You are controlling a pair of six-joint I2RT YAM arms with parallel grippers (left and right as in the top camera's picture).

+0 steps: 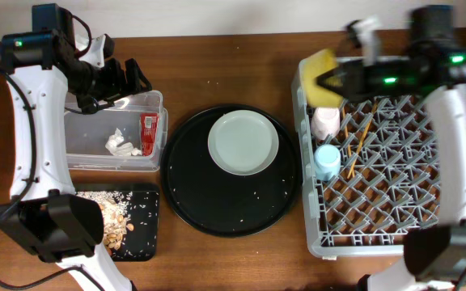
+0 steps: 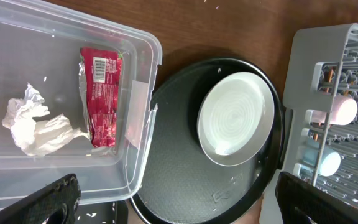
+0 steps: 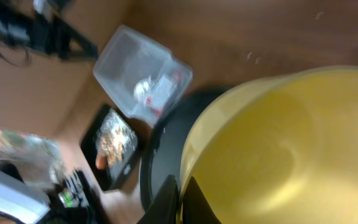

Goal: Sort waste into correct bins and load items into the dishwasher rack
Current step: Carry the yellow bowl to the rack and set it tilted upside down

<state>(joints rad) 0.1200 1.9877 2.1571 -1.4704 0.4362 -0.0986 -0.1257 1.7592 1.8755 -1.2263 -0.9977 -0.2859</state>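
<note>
a: overhead view first. where is the yellow bowl (image 1: 324,66)?

b: it is up at the far left corner of the dishwasher rack (image 1: 310,212), tipped on its side and a bit blurred. the right gripper (image 1: 336,79) has it.

a: how does that pincer stand?

b: closed tight on the bowl's rim. the right wrist view shows the fingers (image 3: 168,200) pinching the yellow edge, with the bowl filling most of the picture.

a: and what lies in the rack?

b: the white cup (image 1: 326,121) and the blue cup (image 1: 327,162) are upside down along the left edge, one just beside the other. the chopsticks (image 1: 361,137) lie slanted among the pegs next to them.

a: the plate (image 1: 243,142)?

b: it lies flat on the round black tray (image 1: 217,206) in the middle of the table, toward the tray's far side.

a: the left side?

b: the left gripper (image 1: 124,77) hangs over the far edge of the clear tub (image 1: 112,166), its jaws spread wide and holding nothing. in the tub are the red wrapper (image 1: 149,132) and the white tissue (image 1: 121,145), just beside each other.

a: the food scraps (image 1: 113,217)?

b: they are piled on the flat black tray (image 1: 148,238), which sits just in front of the tub, with rice grains scattered about.
</note>
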